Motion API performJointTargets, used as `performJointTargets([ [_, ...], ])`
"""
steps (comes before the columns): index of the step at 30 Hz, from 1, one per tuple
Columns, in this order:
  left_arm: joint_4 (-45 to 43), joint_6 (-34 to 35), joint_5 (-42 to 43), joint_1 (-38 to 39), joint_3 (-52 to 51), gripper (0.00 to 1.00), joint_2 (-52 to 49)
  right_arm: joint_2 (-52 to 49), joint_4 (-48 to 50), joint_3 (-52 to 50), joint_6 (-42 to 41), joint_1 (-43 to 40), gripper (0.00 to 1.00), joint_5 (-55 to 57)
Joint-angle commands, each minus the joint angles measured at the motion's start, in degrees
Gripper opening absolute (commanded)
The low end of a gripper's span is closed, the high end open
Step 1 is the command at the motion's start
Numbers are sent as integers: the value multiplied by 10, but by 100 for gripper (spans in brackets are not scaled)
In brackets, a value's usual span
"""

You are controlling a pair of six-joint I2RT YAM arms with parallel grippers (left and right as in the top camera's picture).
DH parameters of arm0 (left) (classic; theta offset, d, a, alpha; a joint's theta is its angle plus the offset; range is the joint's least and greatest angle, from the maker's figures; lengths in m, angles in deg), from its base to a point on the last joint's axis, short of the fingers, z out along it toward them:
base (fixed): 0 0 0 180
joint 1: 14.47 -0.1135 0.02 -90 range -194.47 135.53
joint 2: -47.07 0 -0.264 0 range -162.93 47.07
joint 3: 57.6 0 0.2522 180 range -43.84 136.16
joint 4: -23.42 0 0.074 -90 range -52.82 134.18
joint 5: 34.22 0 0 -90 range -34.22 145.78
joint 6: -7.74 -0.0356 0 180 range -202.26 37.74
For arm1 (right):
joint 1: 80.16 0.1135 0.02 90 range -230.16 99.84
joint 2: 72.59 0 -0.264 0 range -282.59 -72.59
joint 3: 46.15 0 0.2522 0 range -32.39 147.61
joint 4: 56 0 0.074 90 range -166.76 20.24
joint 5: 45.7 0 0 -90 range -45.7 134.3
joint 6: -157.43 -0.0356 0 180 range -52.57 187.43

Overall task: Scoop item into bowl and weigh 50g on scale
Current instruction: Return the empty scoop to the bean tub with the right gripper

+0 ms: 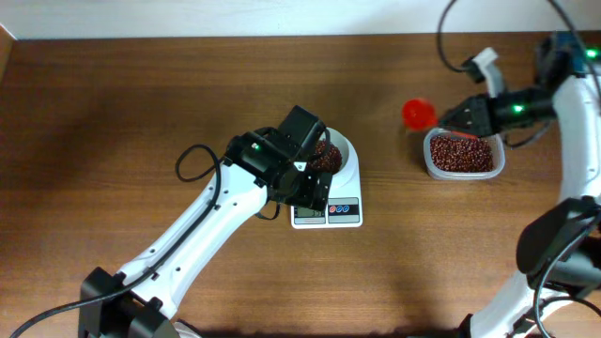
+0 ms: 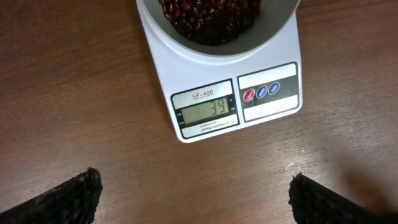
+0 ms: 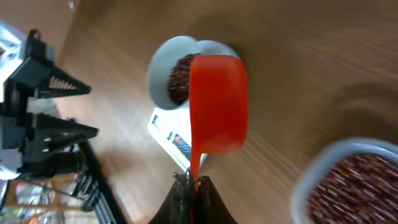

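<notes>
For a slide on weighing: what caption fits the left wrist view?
The scale reads 39 under the bowl of beans, with the left gripper open in front of it.

The left arm (image 1: 188, 235) reaches up from the near side to the middle. The left gripper (image 2: 196, 199) points down, fingers wide apart. The right arm (image 1: 580, 131) bends inward (a little green light glows on it). The right gripper (image 3: 191, 185) pinches a red scoop (image 3: 217, 102) by its handle.

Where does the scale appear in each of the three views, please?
Overhead: scale near the centre.
Left wrist: scale at top centre, display reading 39.
Right wrist: scale left of centre, partly behind the scoop.
Shared landmark: the white bowl standing on it.
</notes>
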Motion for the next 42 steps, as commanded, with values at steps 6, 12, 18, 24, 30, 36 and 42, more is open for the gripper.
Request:
performJointTargets([
  [6, 1, 10, -6, 2, -4, 99, -5, 18, -1, 8, -8, -49, 4, 17],
  [12, 1, 10, -6, 2, -4, 99, -5, 17, 25, 8, -167, -49, 4, 118],
  [18, 1, 10, -6, 2, -4, 99, -4, 15, 87, 8, -378, -28, 4, 345],
  [24, 1, 10, -6, 2, -4, 99, -5, 14, 74, 1, -378, 13, 4, 389],
  [30, 1, 10, -6, 2, -4, 99, -5, 14, 142, -99, -391, 42, 4, 423],
  [36, 1, 10, -6, 3, -4, 99, -5, 14, 270, -230, -393, 39, 4, 242],
  [42, 1, 10, -6, 3, -4, 99, -5, 15, 243, -215, -381, -97, 4, 62],
])
